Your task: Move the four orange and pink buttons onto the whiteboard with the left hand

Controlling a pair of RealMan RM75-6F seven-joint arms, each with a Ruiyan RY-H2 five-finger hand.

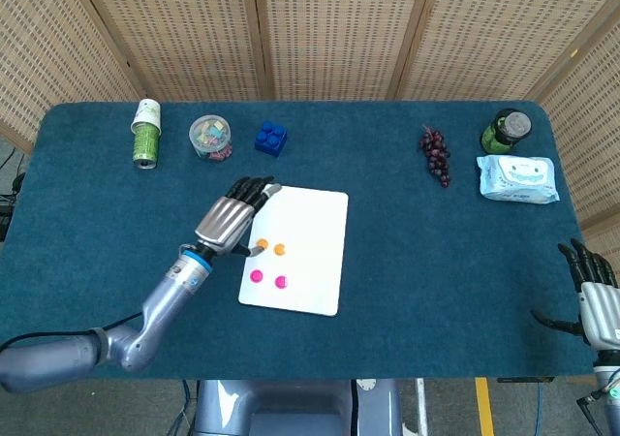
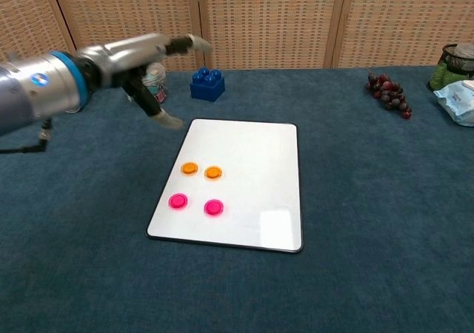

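A whiteboard (image 1: pixel 308 252) (image 2: pixel 252 192) lies flat on the blue table. On its left part sit two orange buttons (image 1: pixel 263 245) (image 1: pixel 279 249) (image 2: pixel 189 169) (image 2: pixel 213 172) and two pink buttons (image 1: pixel 256 276) (image 1: pixel 281 282) (image 2: pixel 178 200) (image 2: pixel 213 207). My left hand (image 1: pixel 231 225) (image 2: pixel 152 66) hovers raised above the table just left of the board, fingers spread, holding nothing. My right hand (image 1: pixel 593 295) hovers open near the table's right front edge, far from the board.
Along the back stand a green can (image 1: pixel 145 133) (image 2: pixel 78 85), a clear jar of small pieces (image 1: pixel 210 137), a blue brick (image 1: pixel 270 139) (image 2: pixel 207 83), grapes (image 1: pixel 435 153) (image 2: pixel 386 92), a green jar (image 1: pixel 506 131) and a wipes pack (image 1: pixel 516 178).
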